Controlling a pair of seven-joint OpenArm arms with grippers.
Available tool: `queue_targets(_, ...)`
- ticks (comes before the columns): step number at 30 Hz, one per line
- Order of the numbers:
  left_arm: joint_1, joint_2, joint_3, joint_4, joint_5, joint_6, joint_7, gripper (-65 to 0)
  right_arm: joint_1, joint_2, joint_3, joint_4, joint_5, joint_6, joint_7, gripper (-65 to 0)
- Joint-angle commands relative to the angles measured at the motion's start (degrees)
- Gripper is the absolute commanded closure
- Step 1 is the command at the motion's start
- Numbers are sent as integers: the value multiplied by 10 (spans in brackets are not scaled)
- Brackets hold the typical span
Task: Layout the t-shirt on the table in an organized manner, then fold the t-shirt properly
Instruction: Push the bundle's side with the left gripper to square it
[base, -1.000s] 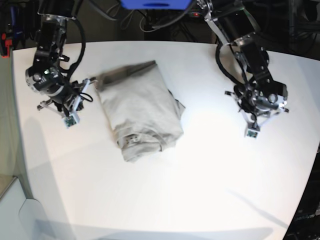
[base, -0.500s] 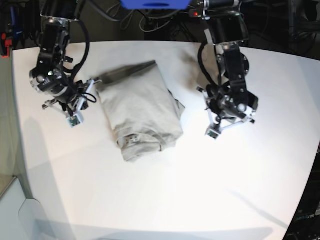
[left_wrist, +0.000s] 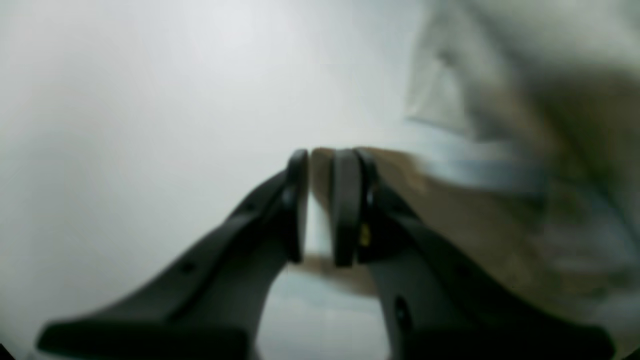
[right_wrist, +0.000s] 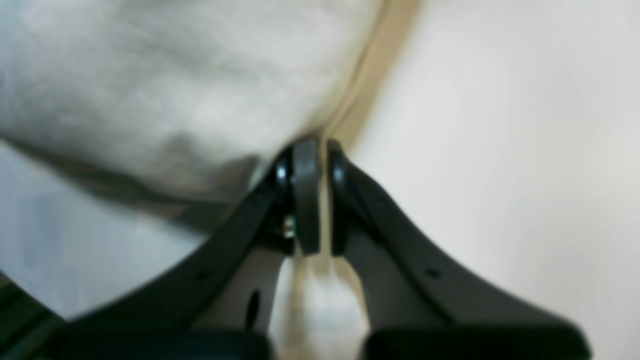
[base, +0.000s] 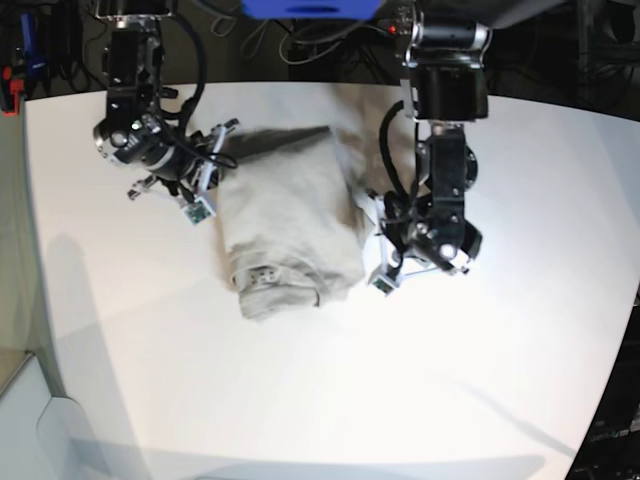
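The plain beige soft-fabric t-shirt (base: 290, 235) lay bunched mid-table on the smooth white matte table (base: 480, 380). Right gripper (right_wrist: 316, 200) was clenched on the shirt's hem edge. Left gripper (left_wrist: 320, 210) was nearly closed at the shirt's other side, close to a fold of fabric.

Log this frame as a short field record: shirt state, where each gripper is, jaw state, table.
t-shirt: beige, bunched in a rough folded bundle, not laid flat
table: white, carries the shirt
right gripper: at the shirt's edge, on the base view's left; jaws closed, with a strip of beige showing in the slit between them
left gripper: at the shirt's other side; jaws nearly together, beige cloth at the tips; grip unclear through blur
task progress: layout not yet done
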Motion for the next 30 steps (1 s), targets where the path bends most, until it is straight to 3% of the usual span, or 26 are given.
queue_targets(1,-7,14,15,-12,-42,-2,-41,-94,2,2,-3,12,5,10,10,-23)
queue_targets(10,-9,14,39,-60,-46,-2,-100,-94,1,2,-12,12,5,10,10,-23)
queue_targets(18,-19,14,35,-100,-148,-2,-143,-94,-8,3,-36,13,5,10,10,-23)
queue_targets(27,-20,14,35,-92,-150,-2,-141,-94,-5,6,-33,13,5,10,11,-23)
queue_targets(30,-20,14,35,-91,-150,-2,-141,-94,-4,21,-31,13,4,10,11,-23)
